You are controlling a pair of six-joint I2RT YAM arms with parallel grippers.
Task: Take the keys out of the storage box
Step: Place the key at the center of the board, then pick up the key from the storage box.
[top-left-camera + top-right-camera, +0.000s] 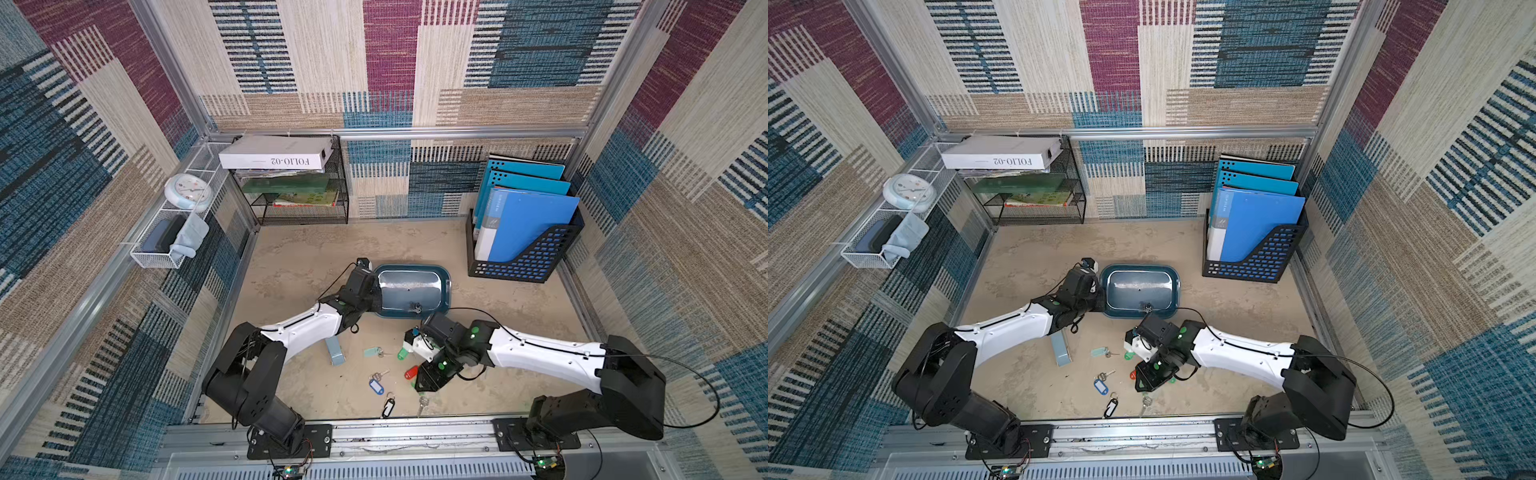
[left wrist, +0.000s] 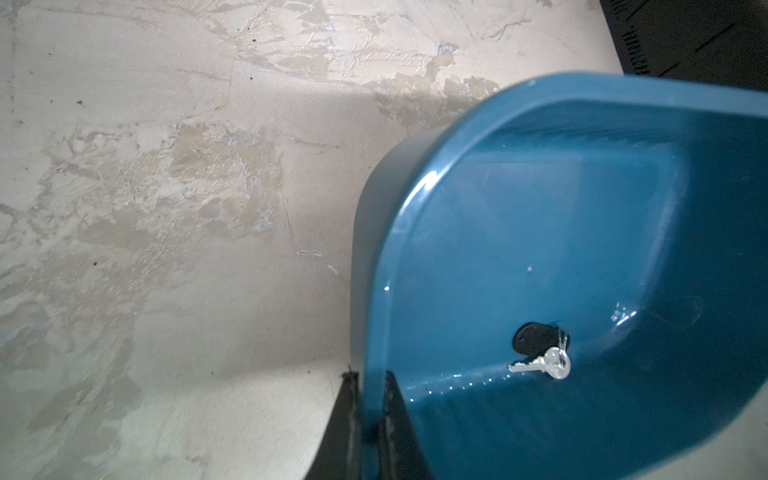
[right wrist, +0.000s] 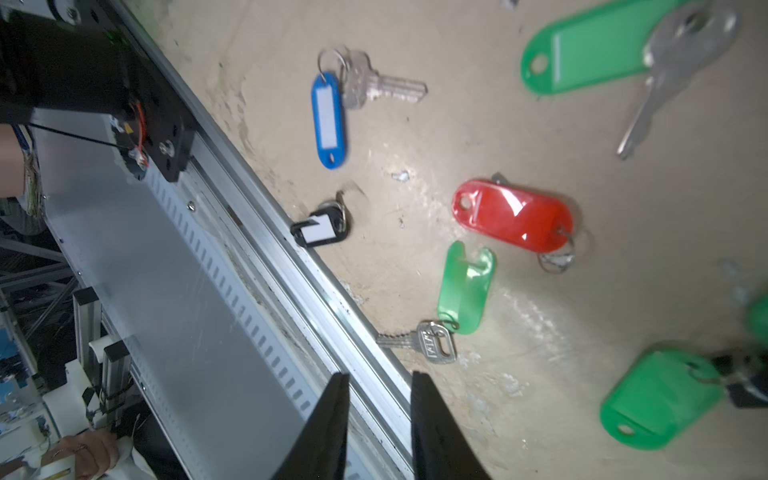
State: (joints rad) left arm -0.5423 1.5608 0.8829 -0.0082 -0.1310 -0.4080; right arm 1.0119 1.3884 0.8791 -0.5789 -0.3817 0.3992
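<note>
Our left gripper (image 2: 370, 415) is clamped on the rim of the storage box (image 1: 411, 268) at its short end, with 1 finger inside the wall and 1 outside. Our right gripper (image 3: 378, 376) hangs outside the box, above the table (image 1: 291, 257) just beyond the box's long side. Its jaws are apart and nothing is between them.

Most of the keys (image 1: 376, 386) lie on the table there, clear of the box. Among them are a blue-tagged key (image 3: 328, 120), a black-tagged key (image 3: 322, 227), a red-tagged key (image 3: 513, 216) and green-tagged keys (image 3: 465, 286). A pale teal tag (image 1: 372, 352) shows in both top views. Inside the box we see only 1: a silver key on a black tag (image 2: 540, 349), at the foot of the long wall nearest the scattered keys.

We judge the step in hand to be fetching that last key. To do it well, we grip the rim firmly so the box cannot slide. We bring the right gripper in from above, over the long wall, and straddle the black tag rather than the thin blade. The key sits close to the wall, so 1 finger needs room on that side, and coming in from the box's centre should help. We then lift straight up until tag and ring clear the rim.
</note>
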